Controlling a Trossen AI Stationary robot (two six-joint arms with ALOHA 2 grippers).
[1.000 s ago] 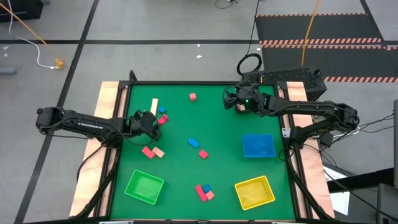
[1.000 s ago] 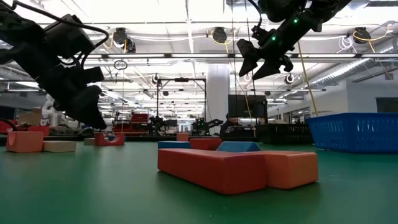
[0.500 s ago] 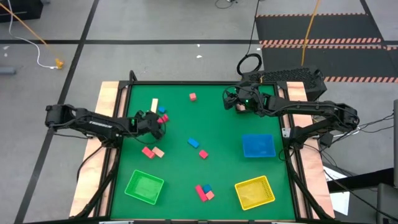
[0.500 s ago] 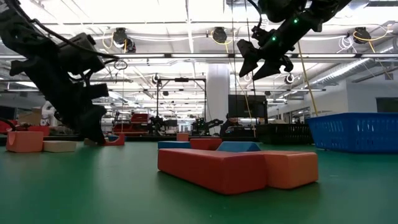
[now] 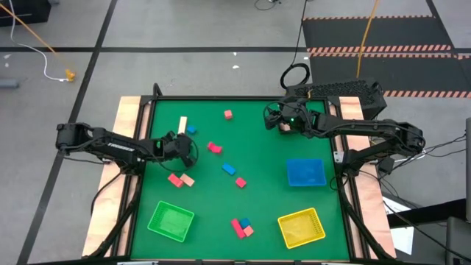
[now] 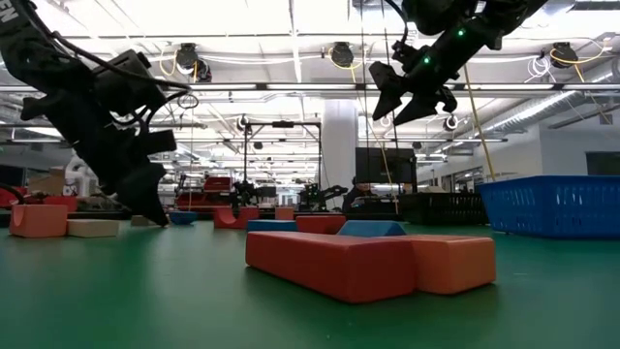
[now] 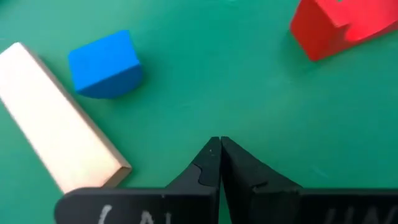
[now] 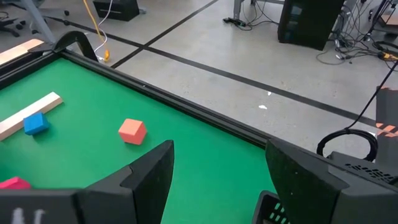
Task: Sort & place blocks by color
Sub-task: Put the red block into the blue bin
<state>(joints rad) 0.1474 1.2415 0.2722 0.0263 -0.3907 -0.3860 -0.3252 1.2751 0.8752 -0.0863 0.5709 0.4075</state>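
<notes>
**Red block pushed away, not picked up**

The left tool (image 5: 185, 149) is seen low over the green counter (image 5: 265, 199), just beside the cream wooden bar (image 5: 182, 125). Its two fingers are clenched tip against tip, and nothing is held between them.

A second ago the small red wooden block (image 5: 214, 147) was lying close to the small blue wooden cube (image 5: 191, 130), which is touching or almost touching the lower end of the cream bar. Now the red block is found clearly farther from the bar, on the side toward the middle of the counter, and a little turned. In the same time the left tool was lowered beside the bar. It is judged that the block was knocked forward by the closing fingers and not grasped. The blue cube and the bar appear unmoved.

For the task this means that no progress was gained: no block is seen inside the green plastic tray (image 5: 171, 221), the blue plastic tray (image 5: 305, 172) or the yellow plastic tray (image 5: 302, 227). Probably the fingers must be opened and a new approach made.

The right tool (image 5: 271, 118) is kept well apart from the bar, raised over the far corner of the counter, with its fingers spread and empty; it was not moved.
</notes>
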